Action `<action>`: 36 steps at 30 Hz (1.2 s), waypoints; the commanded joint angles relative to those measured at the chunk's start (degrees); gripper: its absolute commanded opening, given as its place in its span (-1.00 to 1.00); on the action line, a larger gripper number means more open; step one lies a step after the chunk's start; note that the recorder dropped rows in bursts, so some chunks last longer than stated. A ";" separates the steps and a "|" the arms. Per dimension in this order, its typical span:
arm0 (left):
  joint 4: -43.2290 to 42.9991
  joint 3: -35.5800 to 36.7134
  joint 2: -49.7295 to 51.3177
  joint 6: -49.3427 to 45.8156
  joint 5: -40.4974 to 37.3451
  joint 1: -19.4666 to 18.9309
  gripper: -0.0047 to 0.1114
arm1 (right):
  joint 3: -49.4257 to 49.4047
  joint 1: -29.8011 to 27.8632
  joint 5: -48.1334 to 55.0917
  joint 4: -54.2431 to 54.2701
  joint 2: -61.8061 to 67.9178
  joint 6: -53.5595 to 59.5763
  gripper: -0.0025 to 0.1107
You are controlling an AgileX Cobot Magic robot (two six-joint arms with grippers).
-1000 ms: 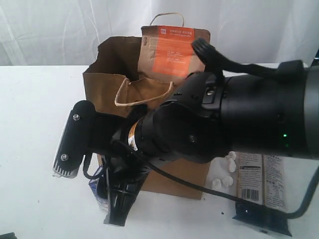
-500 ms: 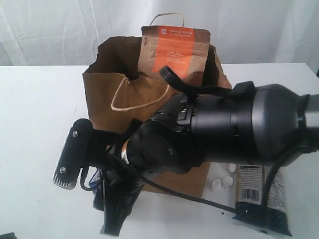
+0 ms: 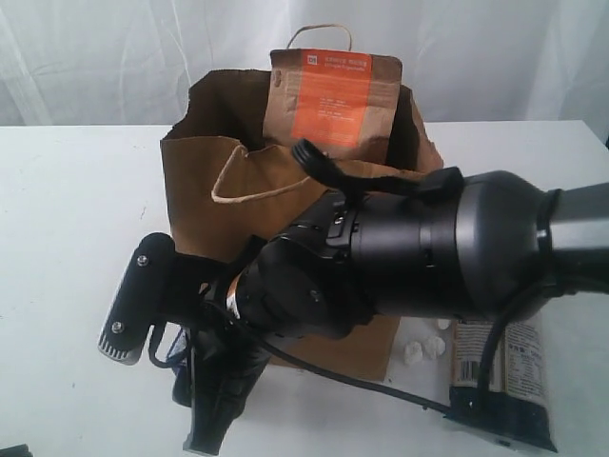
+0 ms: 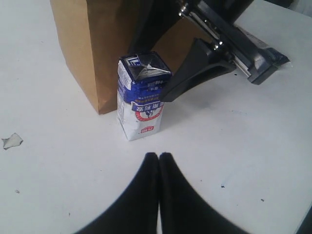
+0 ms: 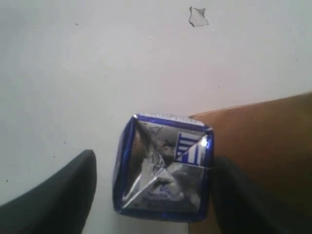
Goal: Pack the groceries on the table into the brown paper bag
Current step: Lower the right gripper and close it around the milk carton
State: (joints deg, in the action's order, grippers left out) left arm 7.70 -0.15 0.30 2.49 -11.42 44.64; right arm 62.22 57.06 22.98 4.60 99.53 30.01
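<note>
Between the spread jaws of the right gripper (image 5: 156, 195) the small blue-white carton (image 4: 141, 97) was left ungripped; the brown pouch (image 3: 333, 90) was seen bagged, the noodle packet (image 3: 500, 367) not; the left gripper (image 4: 159, 158) was pressed together.

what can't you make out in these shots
- Exterior view: the right arm hides most of the small carton and the paper bag's lower front.
- Same view: bag contents below the pouch, hidden by its walls.
- Same view: noodle packet, partly behind arm and cable.
- Left wrist view: carton print, too small.
</note>
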 commanded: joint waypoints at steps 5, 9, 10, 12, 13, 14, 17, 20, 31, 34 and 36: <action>0.39 0.15 -0.30 0.00 -0.27 0.01 -0.92 | -0.04 0.01 -1.49 1.37 1.98 -0.32 0.14; 0.39 0.15 -0.30 0.00 -0.27 0.01 -0.92 | -0.04 0.01 -1.92 1.37 2.57 -0.32 0.14; 0.39 0.15 -0.30 0.00 -0.27 0.01 -0.92 | -0.04 0.01 -2.23 1.37 2.70 -0.32 0.14; 0.39 0.15 -0.30 0.00 -0.27 0.01 -0.92 | -0.04 0.01 -2.80 1.37 2.96 -0.32 0.14; 0.39 0.15 -0.30 0.00 -0.27 0.01 -0.92 | -0.04 0.01 -3.06 1.37 2.99 -0.32 0.14; 0.39 0.15 -0.30 0.00 -0.27 0.01 -0.92 | -0.04 0.01 -3.20 1.37 3.08 -0.32 0.14; 0.39 0.15 -0.30 0.00 -0.27 0.01 -0.92 | -0.04 0.01 -3.29 1.37 3.08 -0.32 -0.03; 0.39 0.15 -0.30 0.00 -0.27 0.01 -0.92 | -0.04 0.01 -3.29 3.02 2.71 -0.32 -0.45; 0.39 0.15 -0.30 0.00 -0.27 0.01 -0.92 | -0.04 1.75 -0.87 6.32 0.22 -2.87 -0.96; 0.39 0.15 -0.30 0.00 -0.27 0.01 -0.92 | -0.04 2.14 -0.05 6.40 -1.83 -4.99 -0.96; 0.39 0.15 -0.30 0.00 -0.27 0.01 -0.92 | -0.04 2.41 1.03 6.45 -3.26 -5.48 -0.96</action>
State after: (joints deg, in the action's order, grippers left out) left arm 7.70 -0.15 0.30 2.49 -11.42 44.64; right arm 62.11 59.02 23.74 10.60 98.90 25.86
